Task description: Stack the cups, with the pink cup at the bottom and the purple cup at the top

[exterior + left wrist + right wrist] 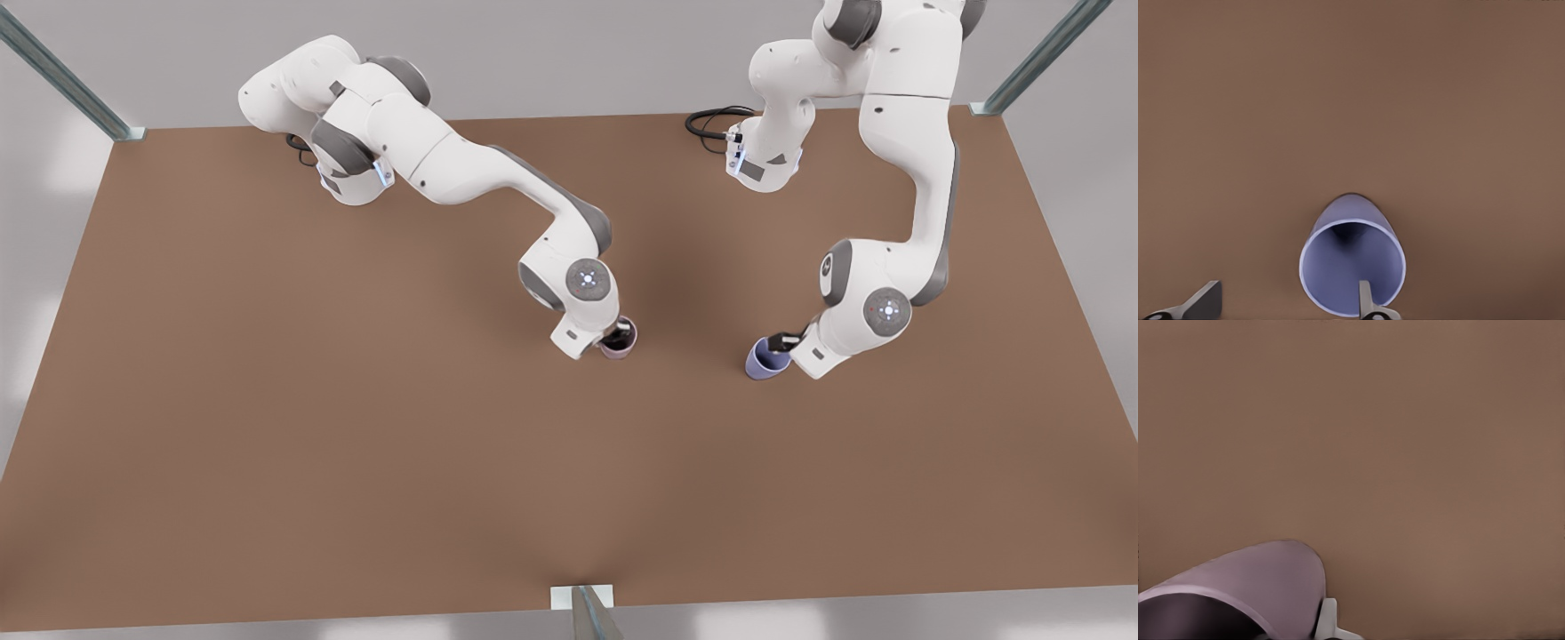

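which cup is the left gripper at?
The purple cup, toward the front view's right. One finger of the left gripper reaches inside its rim, the other sits outside. The right gripper is at the pink cup.

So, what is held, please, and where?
Nothing certain: left end effector open astride the bluish-purple tapered cup's rim; right end effector at the mauve-pink cup's rim, grip unclear.

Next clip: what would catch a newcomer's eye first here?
Two white arms bend down over a bare brown table, each at a tiny cup. The left end effector, on the front view's right, straddles the purple cup's rim; the right end effector, mid-table, is at the pink cup.
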Tool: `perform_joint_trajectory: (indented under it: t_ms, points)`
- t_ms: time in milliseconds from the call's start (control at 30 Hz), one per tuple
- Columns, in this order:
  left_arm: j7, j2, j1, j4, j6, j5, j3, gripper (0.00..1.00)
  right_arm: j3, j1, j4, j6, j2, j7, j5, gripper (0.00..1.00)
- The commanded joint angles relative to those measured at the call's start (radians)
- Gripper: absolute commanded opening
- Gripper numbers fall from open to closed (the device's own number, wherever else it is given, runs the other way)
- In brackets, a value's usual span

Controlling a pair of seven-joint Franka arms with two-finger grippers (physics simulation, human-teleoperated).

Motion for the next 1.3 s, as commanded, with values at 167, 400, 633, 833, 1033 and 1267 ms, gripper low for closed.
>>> perform_joint_trajectory:
  t_ms: [167, 400, 633, 833, 1033, 1267]
  points:
    - [0.014, 0.042, 0.001, -0.003, 0.034, 0.001, 0.002, 1.00, -0.032, -0.008, 0.223, 0.011, 0.168, 0.519, -0.005, 0.21]
    - [0.014, 0.075, 0.001, -0.003, 0.036, 0.001, 0.010, 0.75, -0.031, -0.009, 0.225, 0.017, 0.189, 0.518, -0.005, 0.55]
    - [0.012, 0.088, 0.001, -0.001, 0.041, -0.002, 0.010, 0.33, -0.023, -0.014, 0.261, -0.084, 0.172, 0.518, 0.001, 0.61]
    - [0.012, 0.104, -0.001, -0.003, 0.039, -0.028, 0.008, 0.30, -0.041, -0.074, 0.064, -0.172, -0.140, 0.375, 0.052, 0.81]
    - [0.002, 0.092, -0.004, 0.003, 0.013, -0.060, 0.005, 0.21, -0.034, -0.663, -0.384, -0.466, -0.745, -0.614, 0.021, 1.00]
    - [-0.104, -0.009, -0.007, 0.057, -0.120, -0.072, -0.038, 0.21, -0.078, -0.792, -0.254, -0.506, -0.673, -0.896, -0.049, 1.00]
